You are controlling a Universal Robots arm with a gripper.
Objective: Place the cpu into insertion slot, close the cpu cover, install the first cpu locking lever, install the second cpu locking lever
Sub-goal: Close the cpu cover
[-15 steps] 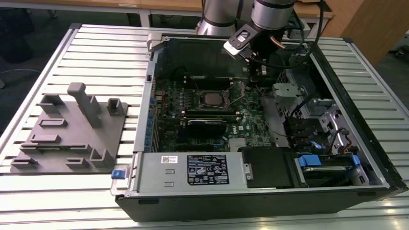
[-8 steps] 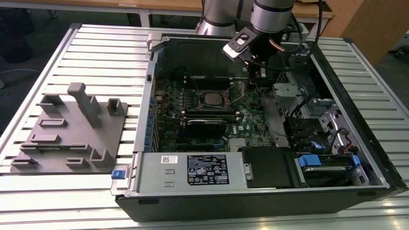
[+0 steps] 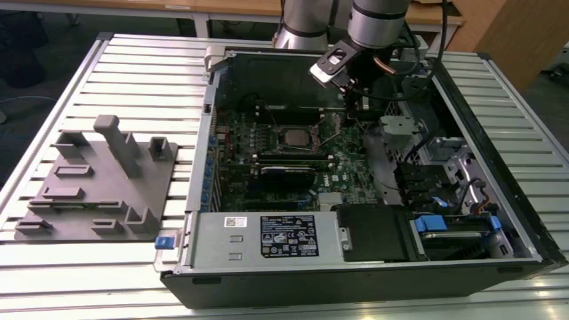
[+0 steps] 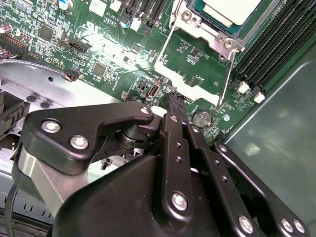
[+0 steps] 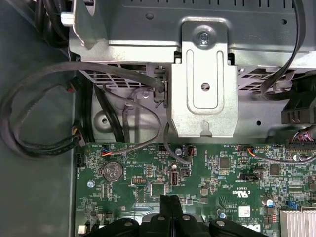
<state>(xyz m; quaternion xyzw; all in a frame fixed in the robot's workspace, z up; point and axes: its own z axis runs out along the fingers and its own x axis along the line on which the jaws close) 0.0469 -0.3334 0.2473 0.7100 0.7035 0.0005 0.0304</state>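
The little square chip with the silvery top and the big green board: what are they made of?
The small square silvery-topped chip seems capped in metal: pale grey with a dull sheen. The flat green circuit board looks like stiff plastic-like laminate with a glossy coat, since light glares off it; the exact material is unclear.

Bright overhead light washes the slatted table pale in the exterior view, while the inside of the case lies in shadow. In the second wrist view, glare streaks the green board beyond my dark gripper.
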